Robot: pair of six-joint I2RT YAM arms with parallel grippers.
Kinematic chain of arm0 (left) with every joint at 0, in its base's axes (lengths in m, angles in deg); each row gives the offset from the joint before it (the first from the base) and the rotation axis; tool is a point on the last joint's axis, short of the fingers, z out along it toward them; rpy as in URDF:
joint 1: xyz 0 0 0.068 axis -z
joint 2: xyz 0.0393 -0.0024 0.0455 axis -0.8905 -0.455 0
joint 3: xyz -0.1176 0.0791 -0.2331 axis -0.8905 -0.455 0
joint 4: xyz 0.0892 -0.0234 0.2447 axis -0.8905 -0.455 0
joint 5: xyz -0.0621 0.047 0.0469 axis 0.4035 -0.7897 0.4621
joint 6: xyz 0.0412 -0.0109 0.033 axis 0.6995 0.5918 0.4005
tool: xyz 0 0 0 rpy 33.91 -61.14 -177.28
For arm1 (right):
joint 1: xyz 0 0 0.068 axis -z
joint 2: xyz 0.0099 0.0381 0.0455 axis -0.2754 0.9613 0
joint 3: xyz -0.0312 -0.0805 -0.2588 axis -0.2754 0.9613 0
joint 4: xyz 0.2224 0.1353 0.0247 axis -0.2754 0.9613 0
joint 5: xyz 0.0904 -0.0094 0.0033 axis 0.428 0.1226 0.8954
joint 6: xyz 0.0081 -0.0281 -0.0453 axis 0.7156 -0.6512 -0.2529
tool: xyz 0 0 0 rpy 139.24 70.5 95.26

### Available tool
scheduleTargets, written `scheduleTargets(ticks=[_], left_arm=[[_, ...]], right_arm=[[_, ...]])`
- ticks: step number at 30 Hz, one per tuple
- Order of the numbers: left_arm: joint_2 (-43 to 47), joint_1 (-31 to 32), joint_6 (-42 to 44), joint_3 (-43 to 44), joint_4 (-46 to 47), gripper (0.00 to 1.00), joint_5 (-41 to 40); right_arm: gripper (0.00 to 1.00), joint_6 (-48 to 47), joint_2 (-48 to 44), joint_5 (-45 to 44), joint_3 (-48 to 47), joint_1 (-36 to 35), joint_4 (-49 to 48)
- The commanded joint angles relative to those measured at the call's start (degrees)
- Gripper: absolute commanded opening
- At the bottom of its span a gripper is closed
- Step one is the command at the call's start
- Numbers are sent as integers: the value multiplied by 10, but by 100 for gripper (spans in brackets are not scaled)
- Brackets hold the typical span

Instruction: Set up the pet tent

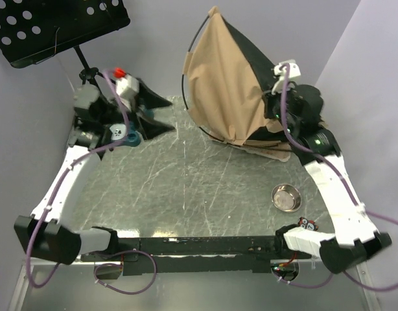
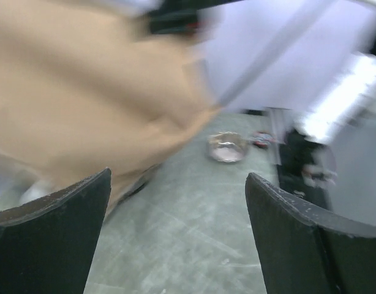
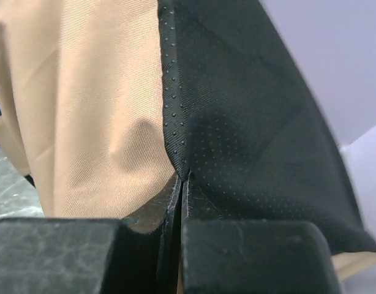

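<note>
The pet tent (image 1: 222,84) is a tan fabric shell with a black dotted base panel (image 1: 251,55) and a thin black pole arching along its left edge. It stands tilted up at the back right of the table. My right gripper (image 1: 271,107) is shut on the tent's edge, where tan fabric (image 3: 84,104) meets the black panel (image 3: 249,122); the fabric is pinched between the jaws (image 3: 183,177). My left gripper (image 1: 161,115) is open and empty at the back left, apart from the tent. The blurred tan tent (image 2: 90,79) fills the upper left of the left wrist view.
A small metal bowl (image 1: 286,197) sits on the table at the front right; it also shows in the left wrist view (image 2: 226,147). A pinkish cushion edge (image 1: 270,150) lies under the tent. A black perforated music stand (image 1: 56,26) hangs over the back left corner.
</note>
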Motion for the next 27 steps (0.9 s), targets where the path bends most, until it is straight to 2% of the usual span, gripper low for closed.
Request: scheduleTargets(ticks=[1,7,12,14,16,21,27], left_arm=[[53,145,129,31,-86,93,6],[25,306,122,58,-41,84,-113],[-26,369,49,118,22,75,-182],[-51,392,50,150,15,73,-196],[-77,407,63,189,-12,71,-190],[-96,429,12,208,33,64,-138],[-89,452,-42,205,82,43,-115]], right_arm=[[0,98,46,1,-40,-10,-33],[0,144,90,-19,-55,-37,-27],[0,145,95,-31,-58,-61,-34],[0,143,97,-32,-58,-70,-36],[0,141,97,-36,-58,-78,-39],[0,132,91,-53,-45,-87,-47],[0,135,87,-55,-32,-87,-48]])
